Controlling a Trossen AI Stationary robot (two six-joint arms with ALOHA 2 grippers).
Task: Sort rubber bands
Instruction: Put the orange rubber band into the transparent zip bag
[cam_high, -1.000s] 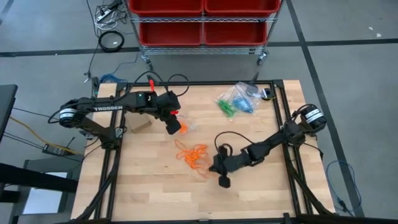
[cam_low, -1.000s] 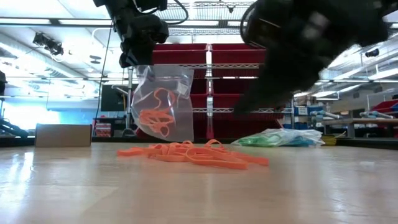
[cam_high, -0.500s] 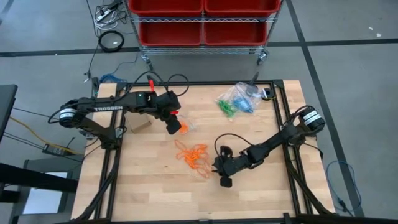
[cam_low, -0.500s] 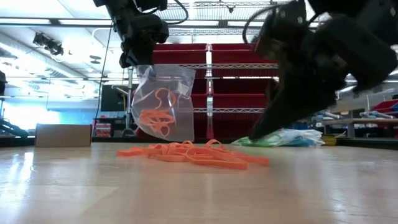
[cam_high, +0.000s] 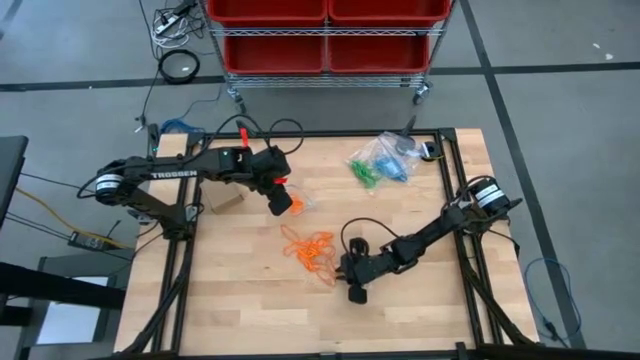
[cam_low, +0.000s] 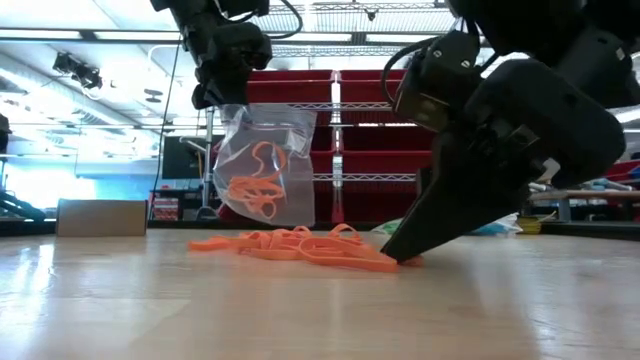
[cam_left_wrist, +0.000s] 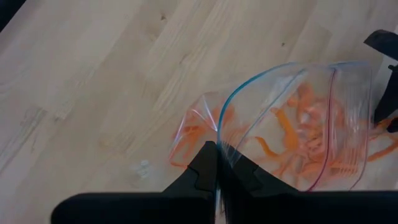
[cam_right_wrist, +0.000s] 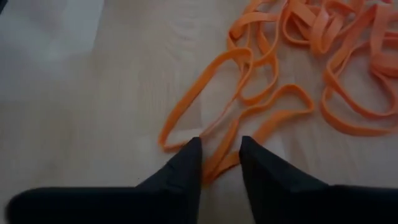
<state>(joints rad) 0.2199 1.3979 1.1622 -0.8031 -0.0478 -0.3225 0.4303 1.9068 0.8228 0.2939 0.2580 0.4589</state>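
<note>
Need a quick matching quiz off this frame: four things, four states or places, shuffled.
Things:
1. left tool
2. right tool
3. loose orange rubber bands
4. bag of green and blue bands

States:
A. far edge of the table
B. shut on a clear bag held in the air
C. piled mid-table
D. open, straddling an orange band on the table

Pairs: 1-B, 2-D, 3-C, 4-A
</note>
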